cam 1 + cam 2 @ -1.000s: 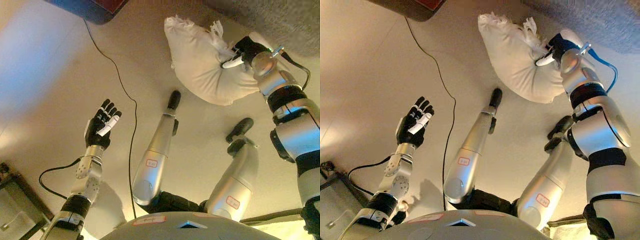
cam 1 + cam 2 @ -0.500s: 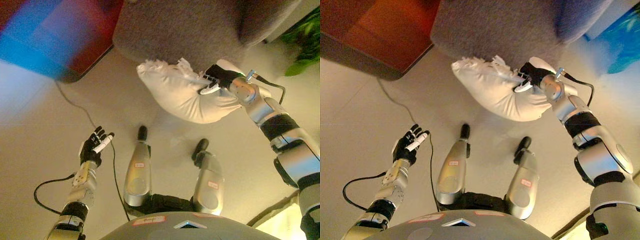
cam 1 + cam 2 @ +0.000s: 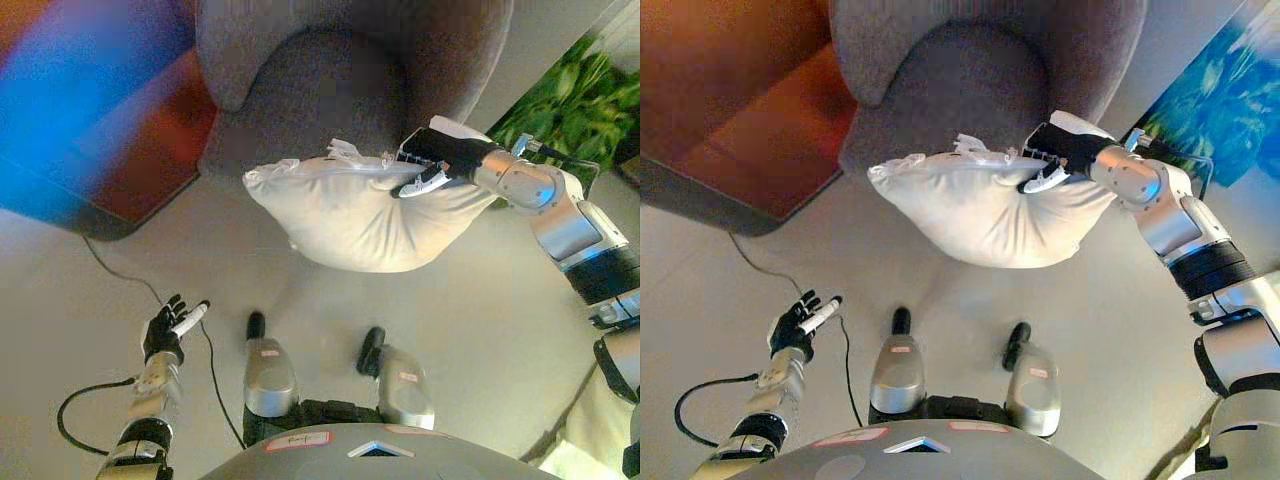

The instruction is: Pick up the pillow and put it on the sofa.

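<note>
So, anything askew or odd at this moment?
Nothing damaged or spilled. The pillow sags, bunched where the right hand pinches its top edge, held off the floor in front of the grey sofa. The left hand hangs open, idle.

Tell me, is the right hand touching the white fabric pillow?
Touching. The left eye view shows the right hand with fingers curled into the white fabric pillow.
</note>
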Controlling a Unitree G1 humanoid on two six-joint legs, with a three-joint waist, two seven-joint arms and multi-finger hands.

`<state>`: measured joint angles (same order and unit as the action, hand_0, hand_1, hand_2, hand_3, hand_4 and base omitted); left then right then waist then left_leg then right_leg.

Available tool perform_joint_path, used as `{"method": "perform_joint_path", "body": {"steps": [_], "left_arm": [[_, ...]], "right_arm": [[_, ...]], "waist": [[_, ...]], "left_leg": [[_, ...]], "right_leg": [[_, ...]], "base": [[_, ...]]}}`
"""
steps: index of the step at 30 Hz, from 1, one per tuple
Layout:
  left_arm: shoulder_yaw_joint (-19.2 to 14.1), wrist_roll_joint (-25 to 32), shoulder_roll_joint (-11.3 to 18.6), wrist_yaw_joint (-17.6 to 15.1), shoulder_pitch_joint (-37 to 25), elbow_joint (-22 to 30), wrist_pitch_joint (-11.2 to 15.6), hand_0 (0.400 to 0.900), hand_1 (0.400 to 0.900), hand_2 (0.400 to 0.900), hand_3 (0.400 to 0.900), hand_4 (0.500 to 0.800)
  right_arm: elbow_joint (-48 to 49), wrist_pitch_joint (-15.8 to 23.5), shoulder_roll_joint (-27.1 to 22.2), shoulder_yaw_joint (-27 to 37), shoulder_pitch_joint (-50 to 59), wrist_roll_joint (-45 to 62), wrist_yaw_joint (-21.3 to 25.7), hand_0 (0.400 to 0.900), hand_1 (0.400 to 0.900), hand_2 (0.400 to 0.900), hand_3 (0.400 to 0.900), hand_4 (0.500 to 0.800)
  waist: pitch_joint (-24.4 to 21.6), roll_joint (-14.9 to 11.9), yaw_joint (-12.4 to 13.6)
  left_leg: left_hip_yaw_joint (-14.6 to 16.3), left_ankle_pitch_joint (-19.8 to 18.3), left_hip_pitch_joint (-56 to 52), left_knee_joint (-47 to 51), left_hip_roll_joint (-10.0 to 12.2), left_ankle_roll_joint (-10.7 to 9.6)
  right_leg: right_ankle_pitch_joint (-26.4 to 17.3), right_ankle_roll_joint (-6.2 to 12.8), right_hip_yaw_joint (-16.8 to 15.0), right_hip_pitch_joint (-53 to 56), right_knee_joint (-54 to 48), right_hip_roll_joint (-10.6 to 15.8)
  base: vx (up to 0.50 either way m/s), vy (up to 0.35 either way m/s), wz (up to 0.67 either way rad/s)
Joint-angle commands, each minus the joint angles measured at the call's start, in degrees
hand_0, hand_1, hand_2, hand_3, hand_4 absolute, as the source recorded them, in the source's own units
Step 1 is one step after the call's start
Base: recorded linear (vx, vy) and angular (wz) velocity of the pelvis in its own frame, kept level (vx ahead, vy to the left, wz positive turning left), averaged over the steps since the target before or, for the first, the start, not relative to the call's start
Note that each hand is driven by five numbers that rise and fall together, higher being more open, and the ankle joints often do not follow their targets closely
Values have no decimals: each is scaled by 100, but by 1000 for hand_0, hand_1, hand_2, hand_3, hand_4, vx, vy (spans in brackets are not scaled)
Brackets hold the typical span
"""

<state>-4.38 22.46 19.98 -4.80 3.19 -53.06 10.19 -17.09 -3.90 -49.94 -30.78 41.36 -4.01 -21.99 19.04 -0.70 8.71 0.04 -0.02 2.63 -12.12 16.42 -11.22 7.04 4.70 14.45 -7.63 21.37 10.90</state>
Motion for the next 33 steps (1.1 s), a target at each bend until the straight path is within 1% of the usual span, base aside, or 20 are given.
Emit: {"method": "perform_joint_path", "body": {"steps": [1, 2, 3, 5, 8, 9, 11, 12, 13, 14, 16, 18, 19, 21, 23, 25, 27, 29, 31, 33], "left_arm": [[298, -263, 219, -8, 464, -110, 235, 900, 900, 900, 900, 800], [300, -308, 197, 29, 465, -143, 222, 900, 900, 900, 900, 800], [299, -373, 178, 76, 447, -177, 181, 900, 900, 900, 900, 800], [375, -526, 162, 134, 395, -261, 165, 900, 900, 900, 900, 800], [559, -637, 123, 103, 291, -359, 183, 900, 900, 900, 900, 800], [584, -646, 123, 107, 266, -379, 176, 900, 900, 900, 900, 800], [554, -630, 114, 86, 271, -461, 176, 900, 900, 900, 900, 800], [562, -569, 138, 67, 244, -484, 168, 900, 900, 900, 900, 800], [549, -542, 190, 73, 213, -454, 130, 900, 900, 900, 900, 800], [522, -569, 240, 97, 177, -418, 83, 900, 900, 900, 900, 800], [483, -595, 281, 100, 167, -393, 65, 900, 900, 900, 900, 800], [479, -542, 338, 105, 200, -407, 85, 900, 900, 900, 900, 800], [501, -486, 389, 97, 198, -433, 92, 900, 900, 900, 900, 800], [511, -401, 464, 36, 170, -439, 67, 900, 900, 900, 900, 800], [504, -357, 501, -48, 146, -430, 39, 900, 900, 900, 900, 800], [503, -306, 563, -118, 126, -406, 28, 900, 900, 900, 900, 800], [491, -326, 630, -145, 106, -433, 23, 900, 900, 900, 900, 800], [431, -364, 581, -221, 208, -439, 59, 900, 900, 900, 900, 800], [349, -401, 563, -180, 335, -470, 61, 900, 900, 900, 900, 800], [393, -443, 504, -138, 372, -575, 228, 900, 900, 900, 900, 800]], "right_arm": [[56, 347, -300, 472, 1171, 588, 87, 400, 400, 400, 400, 500], [-58, 287, -336, 419, 1288, 667, 16, 400, 400, 400, 400, 500], [-203, 249, -378, 378, 1404, 661, -23, 400, 400, 400, 400, 500], [-503, 210, -457, 304, 1625, 717, -148, 400, 400, 400, 400, 500], [-796, 196, -637, 275, 1767, 751, -268, 400, 400, 400, 400, 500], [-902, 224, -694, 240, 1821, 723, -294, 400, 400, 400, 400, 500], [-1292, 419, -597, 130, 2001, 698, -404, 400, 400, 400, 400, 500], [-1362, 450, -549, 116, 1997, 699, -442, 400, 400, 400, 400, 500], [-1346, 430, -503, 140, 1936, 713, -445, 400, 400, 400, 400, 500], [-1277, 381, -473, 207, 1850, 758, -472, 400, 400, 400, 400, 500], [-1195, 402, -392, 322, 1697, 670, -547, 400, 400, 400, 400, 500], [-1278, 494, -286, 302, 1726, 600, -590, 400, 400, 400, 400, 500], [-1360, 494, -241, 237, 1833, 556, -655, 400, 400, 400, 400, 500], [-1549, 481, -203, 83, 2010, 559, -686, 400, 400, 400, 400, 500], [-1756, 498, -207, -76, 2140, 571, -653, 400, 400, 400, 400, 500], [-1972, 426, -228, -242, 2312, 605, -576, 400, 400, 400, 400, 500], [-2284, 388, -299, -269, 2378, 725, -554, 400, 400, 400, 400, 500], [-2480, 319, -361, -280, 2393, 800, -576, 400, 400, 400, 400, 500], [-2801, 227, -416, -356, 2459, 895, -606, 400, 400, 400, 400, 500], [-3511, 311, -428, -420, 2603, 912, -698, 400, 400, 400, 400, 500]], "waist": [[-865, -454, 305], [-900, -450, 361], [-962, -422, 411], [-1098, -372, 475], [-1226, -351, 600], [-1242, -370, 672], [-1321, -427, 742], [-1360, -476, 759], [-1382, -526, 769], [-1387, -550, 760], [-1359, -499, 725], [-1345, -425, 686], [-1358, -423, 664], [-1338, -513, 641], [-1306, -608, 579], [-1256, -702, 496], [-1205, -781, 517], [-1169, -830, 614], [-1161, -863, 723], [-1156, -889, 858]], "left_leg": [[-521, 1129, 289, -675, -65, 256], [-527, 1101, 331, -631, -208, 234], [-404, 1073, 345, -448, -364, 190], [-154, 1114, 368, 13, -579, 94], [76, 1258, 760, 304, -968, 35], [107, 1173, 864, 365, -1139, 77], [-69, 726, 762, 455, -1362, 284], [-149, 482, 727, 373, -1493, 455], [-209, 368, 683, 352, -1599, 610], [-167, 339, 579, 415, -1629, 717], [-141, 305, 314, 557, -1620, 799], [-111, 306, 11, 834, -1518, 828], [-100, 320, -113, 990, -1462, 818], [-190, 311, -229, 1164, -1435, 781], [-340, 255, -299, 1262, -1410, 751], [-482, 131, -330, 1340, -1335, 744], [-623, 43, -241, 1283, -1264, 741], [-708, 59, -207, 1225, -1225, 724], [-757, 159, -243, 1330, -1124, 627], [-839, 269, -160, 1410, -1058, 533]], "right_leg": [[-330, -3, 161, 939, -1007, 64], [-358, -3, 269, 1047, -1130, 27], [-403, 20, 452, 1182, -1283, -8], [-485, 89, 733, 1401, -1529, -66], [-432, 145, 954, 1789, -1712, -158], [-389, 162, 953, 1900, -1731, -159], [-392, 207, 828, 1870, -1672, -76], [-332, 254, 754, 1874, -1567, 15], [-314, 313, 652, 1814, -1280, 78], [-440, 394, 631, 1673, -827, 176], [-877, 510, 573, 1300, -28, 387], [-969, 523, 558, 1105, 2, 374], [-936, 505, 577, 1084, -249, 287], [-1068, 522, 540, 1036, -965, 184], [-1254, 542, 290, 882, -1742, 107], [-1525, 616, -40, 562, -2136, 47], [-1439, 595, -154, 538, -2176, 15], [-1309, 545, -60, 689, -2090, -49], [-1167, 455, 60, 865, -2107, -146], [-1066, 381, 116, 1046, -2242, -243]], "base": [[275, -75, 4], [298, -38, 16], [309, 4, 30], [337, 65, 47], [351, 117, 40], [356, 169, 9], [344, 236, -17], [315, 227, -13], [311, 208, 1], [308, 196, 10], [306, 148, 5], [284, 6, 1], [284, -94, 13], [249, -231, 31], [201, -305, 60], [164, -319, 81], [186, -317, 82], [244, -278, 66], [223, -214, 41], [185, -181, 37]]}}
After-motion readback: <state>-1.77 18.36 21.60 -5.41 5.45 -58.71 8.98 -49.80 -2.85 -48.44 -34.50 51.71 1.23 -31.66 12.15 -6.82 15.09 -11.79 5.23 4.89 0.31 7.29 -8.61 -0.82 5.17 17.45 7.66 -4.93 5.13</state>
